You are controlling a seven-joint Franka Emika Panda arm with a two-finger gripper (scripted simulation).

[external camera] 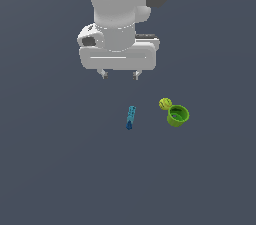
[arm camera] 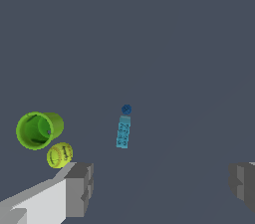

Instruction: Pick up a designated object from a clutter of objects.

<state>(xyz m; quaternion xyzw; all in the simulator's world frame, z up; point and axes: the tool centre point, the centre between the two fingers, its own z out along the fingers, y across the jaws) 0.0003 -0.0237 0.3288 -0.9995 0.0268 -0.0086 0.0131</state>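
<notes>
The lime-green cup (external camera: pixel 178 116) (arm camera: pixel 38 129), darker green inside, rests on the grey floor toward the exterior view's right. A small yellow-green ball (external camera: pixel 165 103) (arm camera: pixel 60 155) sits right beside it. The thin blue stick (external camera: pixel 130 117) (arm camera: pixel 124 129) lies apart from them, nearer the middle. My gripper (external camera: pixel 120 75) (arm camera: pixel 159 185) hangs open above the floor, nothing between its fingers (arm camera: pixel 77 188). In the exterior view it is above the stick and to the left of the cup.
Plain dark grey floor (external camera: pixel 60 169) spreads all around the three small items. The white arm body (external camera: pixel 117 14) fills the upper middle of the exterior view.
</notes>
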